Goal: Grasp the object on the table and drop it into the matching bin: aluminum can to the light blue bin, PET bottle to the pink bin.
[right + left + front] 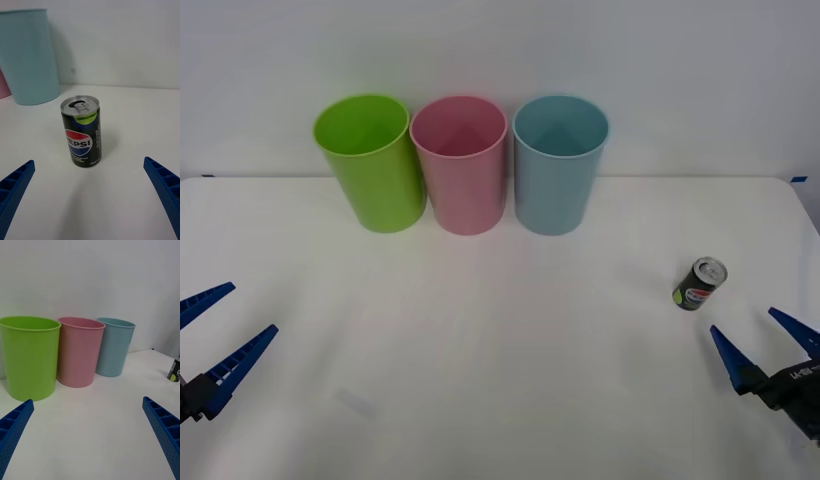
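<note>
A small dark aluminum can (700, 283) with a silver top and a red-white-blue logo stands upright on the white table (500, 380), at the right side. In the right wrist view the can (81, 131) stands a short way ahead of my right gripper (90, 195), whose blue fingers are spread wide with nothing between them. From the front, the right gripper (764, 340) is just in front of the can and slightly right of it. My left gripper (225, 322) waits open at the table's left edge. The light blue bin (557, 165) and the pink bin (461, 165) stand at the back.
A lime green bin (373, 162) stands left of the pink one, the three bins in a row near the back edge. The left wrist view shows the green bin (29, 356), pink bin (80, 351), light blue bin (113, 346) and the can (174, 370) far off.
</note>
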`<action>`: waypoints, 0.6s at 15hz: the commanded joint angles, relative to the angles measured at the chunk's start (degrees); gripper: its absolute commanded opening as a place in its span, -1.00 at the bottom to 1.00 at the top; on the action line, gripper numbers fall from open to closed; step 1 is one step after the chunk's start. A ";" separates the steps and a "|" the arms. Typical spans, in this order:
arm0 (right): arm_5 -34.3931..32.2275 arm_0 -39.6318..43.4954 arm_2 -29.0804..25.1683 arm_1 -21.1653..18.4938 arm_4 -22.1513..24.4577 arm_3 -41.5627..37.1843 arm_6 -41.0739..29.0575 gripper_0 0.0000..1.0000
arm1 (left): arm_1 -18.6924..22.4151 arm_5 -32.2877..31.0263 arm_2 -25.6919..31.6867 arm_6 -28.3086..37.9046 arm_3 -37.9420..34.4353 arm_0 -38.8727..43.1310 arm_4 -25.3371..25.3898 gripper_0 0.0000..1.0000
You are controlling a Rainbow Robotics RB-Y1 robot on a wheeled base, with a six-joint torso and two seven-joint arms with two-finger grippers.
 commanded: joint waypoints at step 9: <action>17.66 -6.51 8.54 2.57 0.47 0.01 1.84 1.00 | 0.00 0.00 0.00 0.00 0.00 0.00 0.00 1.00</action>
